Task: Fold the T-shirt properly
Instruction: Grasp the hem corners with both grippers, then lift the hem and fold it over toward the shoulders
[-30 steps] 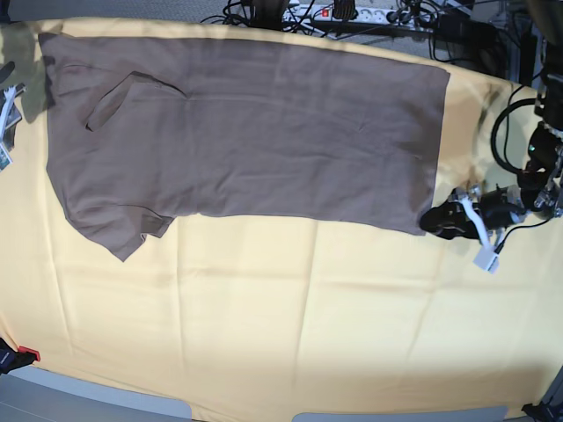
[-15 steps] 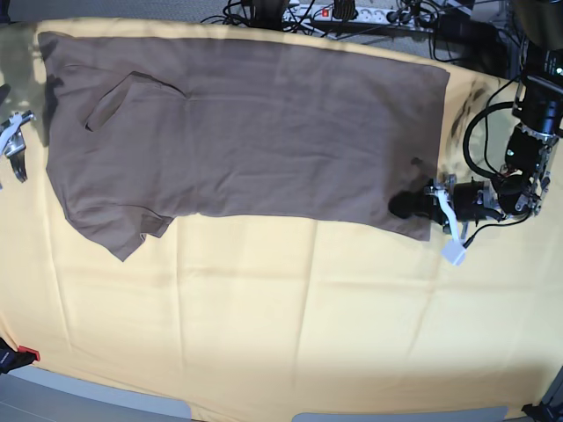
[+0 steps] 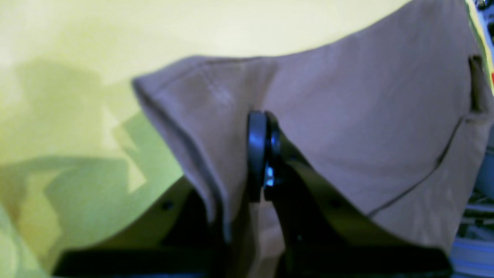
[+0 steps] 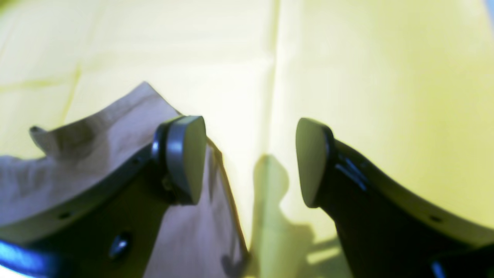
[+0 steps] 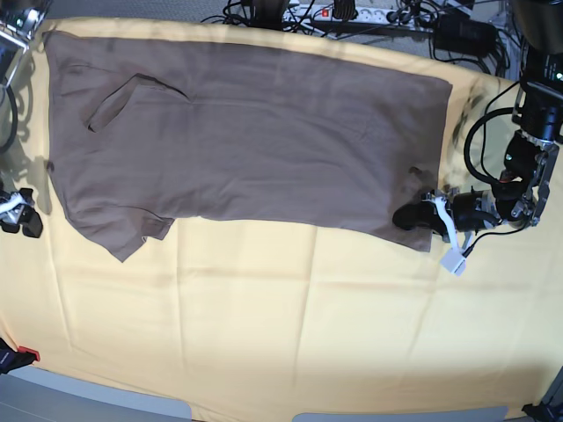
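A plain taupe, short-sleeved T-shirt of soft fabric (image 5: 246, 141) lies spread flat across a pale-yellow cloth (image 5: 290, 325) covering the tabletop, its curved neckline toward the left of the base view and its hem toward the right. One sleeve juts out at the shirt's lower left corner, its edge folded over.

At the shirt's lower right hem corner, the left gripper (image 5: 406, 216) is clamped shut on the fabric. The left wrist view shows its two black fingertips (image 3: 257, 154) pressed together with the taupe cloth pinched between them, the hem corner lifted into a soft peak above the yellow cloth.

At the far left edge of the base view, the right gripper (image 5: 19, 218) moves high over the yellow cloth, just beside the shirt's sleeve side. Its jaws stand wide apart and hold nothing. In the right wrist view, one grey pad (image 4: 185, 158) hangs over the taupe sleeve edge while the other is over bare yellow cloth, with the gripper's shadow falling between them.

A tangle of black cables and a white power strip (image 5: 352, 12) lies beyond the far edge of the tabletop.
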